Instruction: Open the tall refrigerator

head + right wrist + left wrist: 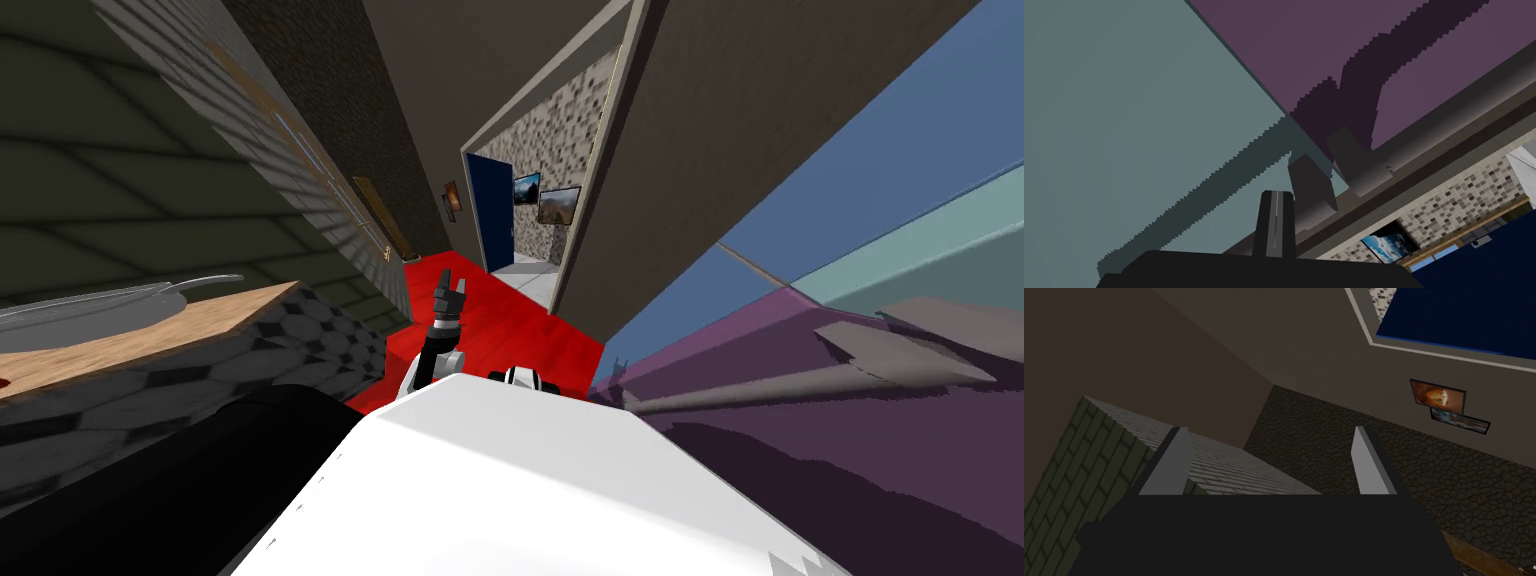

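Teal refrigerator door [1424,40] just beyond right tool [1276,195], pressed together. Spread it first, then straddle grey handle [1354,170] squarely before pulling.

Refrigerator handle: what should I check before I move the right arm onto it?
1. Right gripper jaws open for the grasp: not ok, they stand pressed together, holding nothing.
2. Grey handle ahead of the right gripper: ok, it lies just beyond the tips, on the teal refrigerator door.
3. Contact with the handle: cannot tell.
4. Door shut: cannot tell.
5. Left gripper out of the way: ok, raised over the red floor, jaws open and empty.
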Controlling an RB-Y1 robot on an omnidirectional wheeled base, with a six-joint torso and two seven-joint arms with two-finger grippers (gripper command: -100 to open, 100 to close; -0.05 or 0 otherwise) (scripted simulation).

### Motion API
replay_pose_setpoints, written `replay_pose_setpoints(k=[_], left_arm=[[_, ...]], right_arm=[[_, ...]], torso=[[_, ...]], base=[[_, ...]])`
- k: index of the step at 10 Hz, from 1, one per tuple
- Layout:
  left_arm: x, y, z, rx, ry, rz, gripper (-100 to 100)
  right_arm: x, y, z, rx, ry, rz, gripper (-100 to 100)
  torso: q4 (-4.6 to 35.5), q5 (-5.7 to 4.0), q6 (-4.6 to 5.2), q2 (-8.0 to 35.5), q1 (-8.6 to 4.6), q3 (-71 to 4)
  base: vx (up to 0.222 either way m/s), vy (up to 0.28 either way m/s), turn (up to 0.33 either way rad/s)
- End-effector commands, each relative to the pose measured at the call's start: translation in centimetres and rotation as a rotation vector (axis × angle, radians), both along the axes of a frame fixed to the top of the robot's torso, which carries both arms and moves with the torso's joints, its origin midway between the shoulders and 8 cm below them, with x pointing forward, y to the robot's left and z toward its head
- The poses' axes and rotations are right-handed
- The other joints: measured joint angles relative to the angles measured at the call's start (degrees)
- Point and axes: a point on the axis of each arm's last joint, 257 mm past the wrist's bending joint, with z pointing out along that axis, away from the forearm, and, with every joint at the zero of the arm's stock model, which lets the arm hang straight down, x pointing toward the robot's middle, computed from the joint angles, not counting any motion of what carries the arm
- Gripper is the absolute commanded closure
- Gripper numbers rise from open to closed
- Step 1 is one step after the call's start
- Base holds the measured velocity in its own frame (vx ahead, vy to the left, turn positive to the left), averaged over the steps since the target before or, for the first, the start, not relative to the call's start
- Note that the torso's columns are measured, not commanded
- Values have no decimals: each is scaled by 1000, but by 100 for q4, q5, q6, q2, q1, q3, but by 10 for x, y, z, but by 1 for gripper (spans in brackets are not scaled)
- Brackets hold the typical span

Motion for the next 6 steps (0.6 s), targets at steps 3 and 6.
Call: replay_pose_setpoints(k=[3, 6], left_arm=[[0, 0, 0, 0, 0, 0, 0], [0, 0, 0, 0, 0, 0, 0]], right_arm=[[41, 38, 0, 3, -6, 170, 100], [31, 26, -1, 5, -13, 150, -100]], torso=[[-8, 1, 0, -22, 0, -15], [-20, 3, 1, -76, 14, -42]], base=[[-383, -25, 26], [-198, 0, 12]])
